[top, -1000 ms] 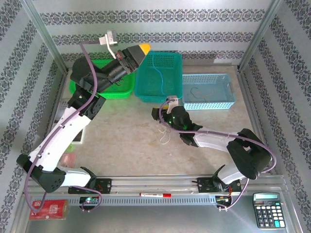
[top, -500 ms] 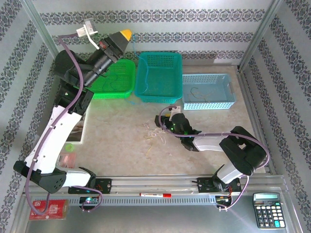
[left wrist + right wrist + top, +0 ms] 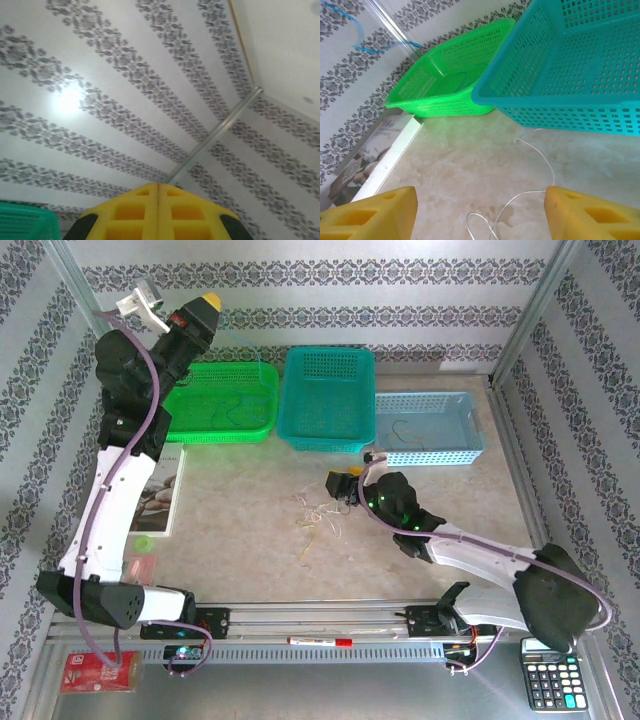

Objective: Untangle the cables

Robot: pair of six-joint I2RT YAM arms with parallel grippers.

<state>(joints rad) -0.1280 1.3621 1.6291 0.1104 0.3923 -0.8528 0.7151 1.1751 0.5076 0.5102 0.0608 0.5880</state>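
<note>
Overhead, cream cables lie at 7 o'clock of the open right pincer, whose wrist view adds a blue cable dangling at 10 o'clock, while the left pincer is closed.

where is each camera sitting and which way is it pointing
top external: above and behind the arms, looking down on the table; both arms show, left hand high by the back wall, right hand low near the cables.
left wrist: on the left arm, facing up at the patterned wall and a frame post; its shut yellow fingers at the bottom.
right wrist: low over the table, facing the green basket and teal basket; its open yellow fingers in the bottom corners.
shared: top external and right wrist both show those baskets.
</note>
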